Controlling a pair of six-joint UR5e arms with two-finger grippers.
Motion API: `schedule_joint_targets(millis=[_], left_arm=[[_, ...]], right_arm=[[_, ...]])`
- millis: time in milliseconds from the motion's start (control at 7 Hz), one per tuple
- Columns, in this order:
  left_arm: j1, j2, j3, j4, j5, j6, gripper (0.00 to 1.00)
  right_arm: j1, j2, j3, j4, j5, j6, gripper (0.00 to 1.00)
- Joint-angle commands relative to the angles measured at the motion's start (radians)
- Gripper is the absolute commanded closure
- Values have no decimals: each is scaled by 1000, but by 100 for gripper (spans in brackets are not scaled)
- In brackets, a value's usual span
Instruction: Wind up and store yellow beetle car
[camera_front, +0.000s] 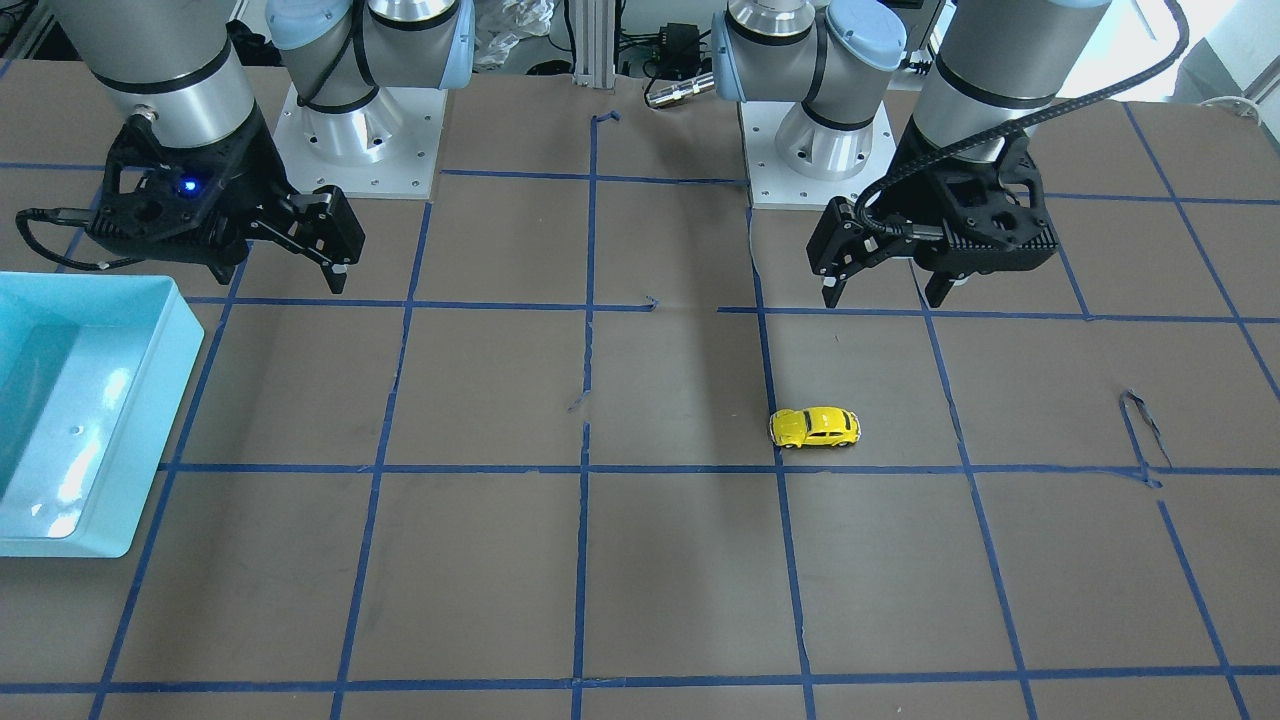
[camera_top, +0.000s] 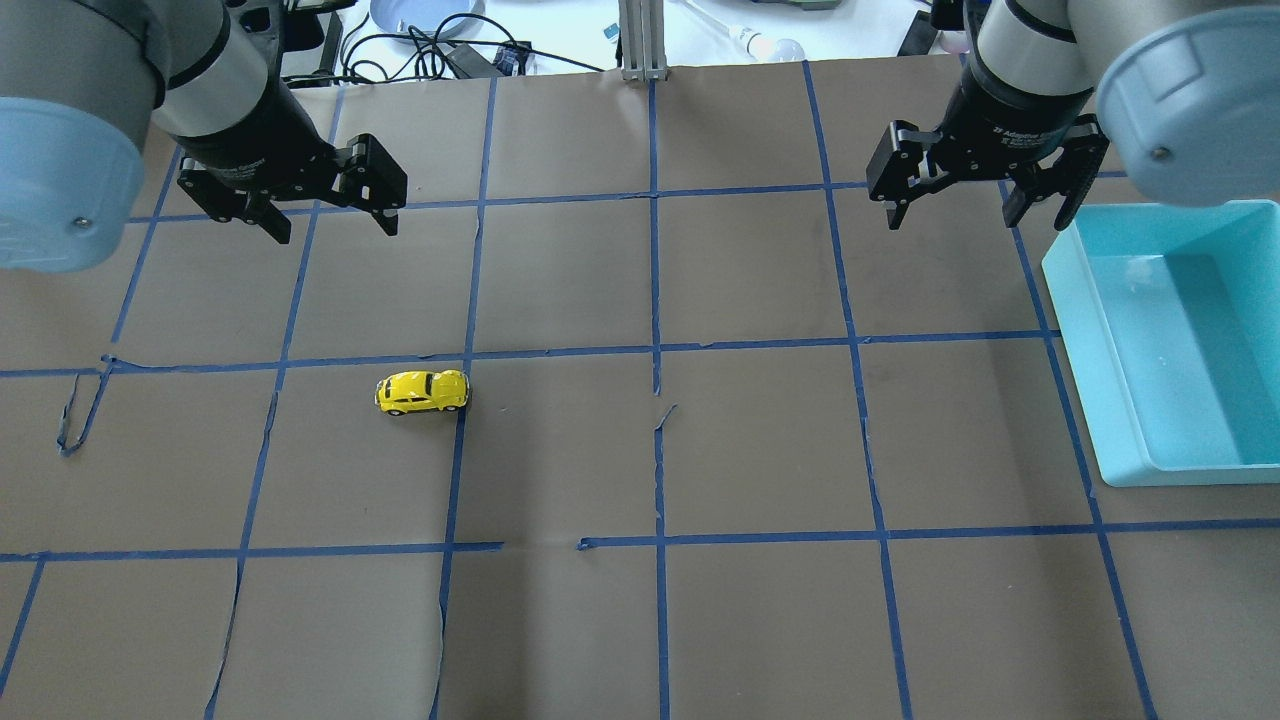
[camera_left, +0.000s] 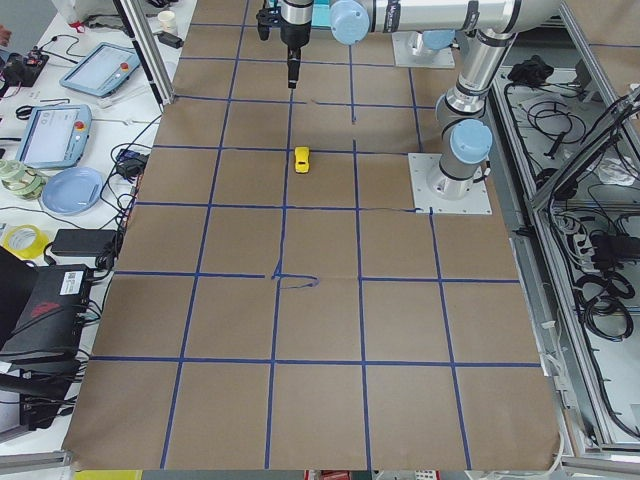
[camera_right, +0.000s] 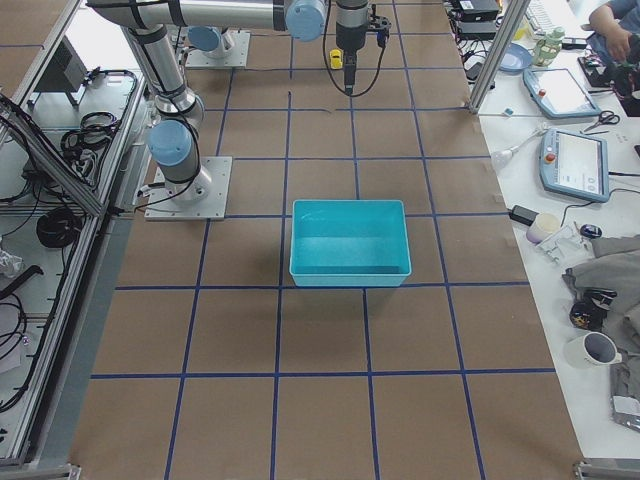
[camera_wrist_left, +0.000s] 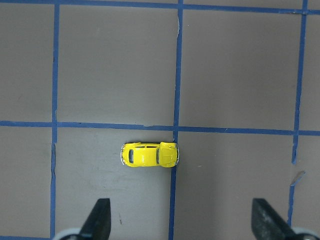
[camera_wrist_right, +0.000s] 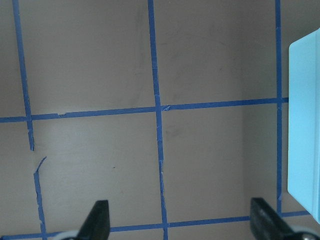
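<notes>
The yellow beetle car (camera_top: 422, 391) stands on its wheels on the brown paper, beside a blue tape line. It also shows in the front view (camera_front: 815, 426), the left side view (camera_left: 302, 159) and the left wrist view (camera_wrist_left: 149, 154). My left gripper (camera_top: 333, 228) is open and empty and hangs above the table, farther from the robot's base than the car. In its wrist view (camera_wrist_left: 182, 220) the car lies ahead, between the finger lines. My right gripper (camera_top: 975, 215) is open and empty, high beside the bin and far from the car.
A light blue bin (camera_top: 1075, 330) stands on the robot's right side of the table; it also shows in the front view (camera_front: 190, 330), the right side view (camera_right: 350, 270) and the right wrist view (camera_wrist_right: 305, 125). Blue tape lines grid the brown paper. Clutter lies beyond the table edges.
</notes>
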Motion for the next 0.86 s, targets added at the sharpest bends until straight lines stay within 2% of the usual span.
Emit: schedule_joint_targets(millis=[0, 714], left_arm=[[-1, 1, -20, 0, 2, 14, 0], [8, -5, -11, 18, 3, 23, 0]], right_arm=[[2, 0, 0, 0, 3, 0, 0], [2, 0, 0, 5, 0, 0, 0]])
